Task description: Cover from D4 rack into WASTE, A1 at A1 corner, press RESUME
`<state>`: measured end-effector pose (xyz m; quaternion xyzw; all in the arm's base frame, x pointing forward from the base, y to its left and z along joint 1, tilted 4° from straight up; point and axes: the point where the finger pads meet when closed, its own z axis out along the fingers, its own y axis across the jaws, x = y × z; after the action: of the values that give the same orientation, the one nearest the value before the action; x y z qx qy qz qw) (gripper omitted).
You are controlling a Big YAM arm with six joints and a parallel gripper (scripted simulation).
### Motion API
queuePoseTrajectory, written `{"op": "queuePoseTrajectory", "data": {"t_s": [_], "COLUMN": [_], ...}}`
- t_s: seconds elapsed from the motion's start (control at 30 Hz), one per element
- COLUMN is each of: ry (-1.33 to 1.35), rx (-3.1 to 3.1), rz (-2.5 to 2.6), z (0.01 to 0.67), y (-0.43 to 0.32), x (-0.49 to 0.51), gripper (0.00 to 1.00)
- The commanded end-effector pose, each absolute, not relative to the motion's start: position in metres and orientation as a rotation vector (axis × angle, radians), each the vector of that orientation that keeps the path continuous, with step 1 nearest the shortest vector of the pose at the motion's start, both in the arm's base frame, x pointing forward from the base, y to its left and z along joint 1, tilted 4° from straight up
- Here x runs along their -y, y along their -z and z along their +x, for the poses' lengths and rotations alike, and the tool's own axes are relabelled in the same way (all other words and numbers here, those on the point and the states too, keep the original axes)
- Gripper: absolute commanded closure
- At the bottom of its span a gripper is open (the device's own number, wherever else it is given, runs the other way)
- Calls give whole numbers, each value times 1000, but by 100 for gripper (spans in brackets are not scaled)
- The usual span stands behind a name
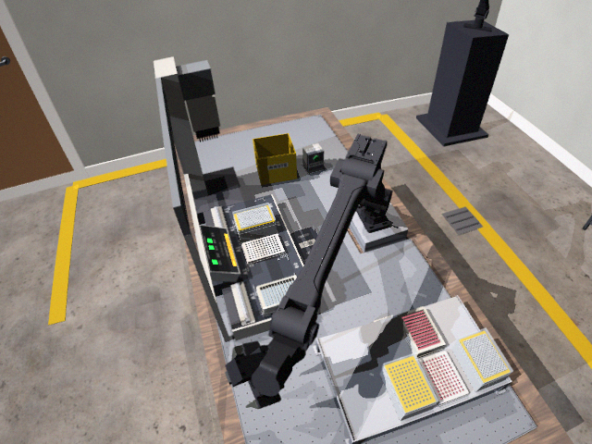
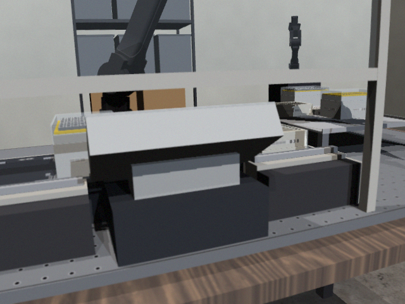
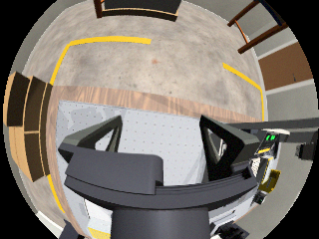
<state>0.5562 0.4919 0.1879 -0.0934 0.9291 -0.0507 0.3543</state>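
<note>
Wrist view: the fingers stand fully apart and hold nothing, poised over the table (image 3: 162,135) beside the deck.

The arm (image 1: 329,239) reaches out and down from a high elbow, upper link rising from the base to the elbow (image 1: 291,322) near it. From there the forearm (image 1: 272,363) drops away in one long straight diagonal, wrist turned back. The gripper (image 3: 162,142) hangs at the far end from the base, fingers spread wide, nothing between them.
</note>
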Motion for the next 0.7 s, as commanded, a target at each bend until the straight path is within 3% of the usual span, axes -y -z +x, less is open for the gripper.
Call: {"op": "queuePoseTrajectory", "data": {"t_s": [0.0, 0.67], "ry": [114, 83], "rx": [-2386, -2461], "rz": [-230, -184], "z": [558, 549], "y": [-200, -215], "x": [-493, -467], "gripper": [0, 0]}}
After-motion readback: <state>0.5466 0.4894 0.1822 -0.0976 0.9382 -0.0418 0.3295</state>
